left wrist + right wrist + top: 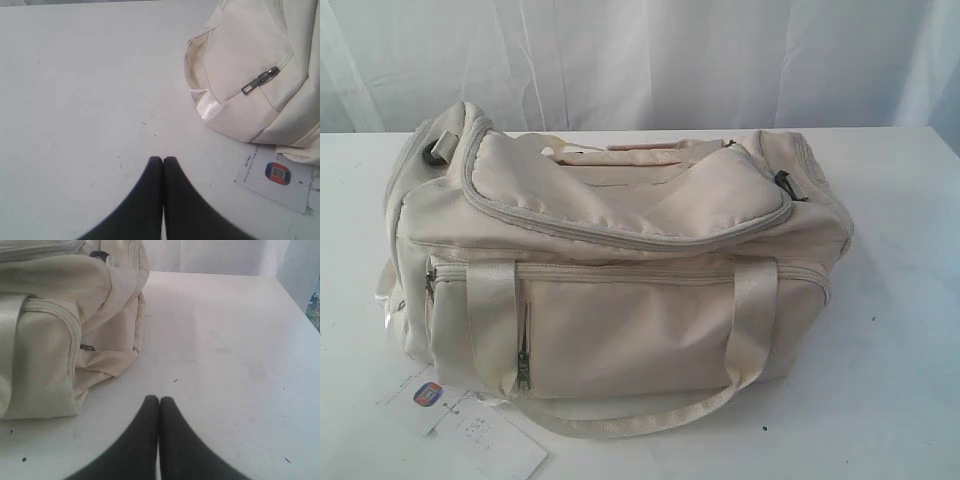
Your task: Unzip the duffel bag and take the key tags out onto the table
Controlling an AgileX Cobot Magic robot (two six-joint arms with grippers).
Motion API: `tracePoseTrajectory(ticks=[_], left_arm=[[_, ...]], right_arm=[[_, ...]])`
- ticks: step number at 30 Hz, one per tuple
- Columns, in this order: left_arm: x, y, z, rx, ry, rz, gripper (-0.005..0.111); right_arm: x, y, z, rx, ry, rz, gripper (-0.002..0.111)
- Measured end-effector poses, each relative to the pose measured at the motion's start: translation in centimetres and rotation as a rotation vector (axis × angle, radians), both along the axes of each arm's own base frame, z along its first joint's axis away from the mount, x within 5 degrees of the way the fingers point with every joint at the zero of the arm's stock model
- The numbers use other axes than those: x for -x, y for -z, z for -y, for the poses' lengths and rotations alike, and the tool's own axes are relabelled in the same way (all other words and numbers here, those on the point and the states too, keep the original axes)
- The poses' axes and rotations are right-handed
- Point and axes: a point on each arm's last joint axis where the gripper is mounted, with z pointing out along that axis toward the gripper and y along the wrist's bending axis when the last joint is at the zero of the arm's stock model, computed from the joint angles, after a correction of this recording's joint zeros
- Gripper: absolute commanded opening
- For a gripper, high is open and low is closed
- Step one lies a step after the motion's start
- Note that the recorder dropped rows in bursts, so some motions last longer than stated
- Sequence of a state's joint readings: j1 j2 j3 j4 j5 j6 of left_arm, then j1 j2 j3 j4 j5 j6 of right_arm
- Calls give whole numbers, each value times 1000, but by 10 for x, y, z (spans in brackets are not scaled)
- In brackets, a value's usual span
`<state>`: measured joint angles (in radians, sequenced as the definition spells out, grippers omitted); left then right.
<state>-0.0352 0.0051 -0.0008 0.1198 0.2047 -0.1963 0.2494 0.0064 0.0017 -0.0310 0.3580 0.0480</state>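
The cream duffel bag lies in the middle of the white table, its grey-trimmed curved top zipper closed. The front pocket's metal zip pull hangs near the bag's lower left. The key tags are hidden. My left gripper is shut with nothing in it, over bare table beside one end of the duffel bag and a zip pull. My right gripper is shut and empty too, over the table beside the other end of the duffel bag. Neither gripper shows in the exterior view.
A white paper hang-tag with an orange-blue logo lies on the table at the bag's front left corner; the same hang-tag shows in the left wrist view. A webbing handle loops onto the table in front. A white curtain hangs behind.
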Motion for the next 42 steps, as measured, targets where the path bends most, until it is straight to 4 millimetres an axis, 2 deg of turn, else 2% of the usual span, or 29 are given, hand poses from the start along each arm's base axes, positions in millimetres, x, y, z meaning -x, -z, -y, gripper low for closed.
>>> tracePoseTrajectory(ticks=[12,18,20,26,29,32,36,42], left_arm=[[0,-1,0,0,1,14,0],[-3,-12,1,5,7,139,0],[-5,-20,1,7,11,226,0],[1,-63,3,23,35,712,0],[7,-75,3,30,42,856,0],[10,-85,3,42,38,891,0],[19,-115,1,75,30,971,0],[15,-152,1,84,25,916,0]], right_arm=[[0,0,0,0,0,0,0],[0,0,0,0,0,0,0],[0,0,0,0,0,0,0],[0,0,0,0,0,0,0],[-1,-2,0,6,-1,30,0],[-1,-3,0,7,-1,35,0],[-1,-3,0,6,-1,39,0],[-2,-11,-1,-14,-4,124,0]])
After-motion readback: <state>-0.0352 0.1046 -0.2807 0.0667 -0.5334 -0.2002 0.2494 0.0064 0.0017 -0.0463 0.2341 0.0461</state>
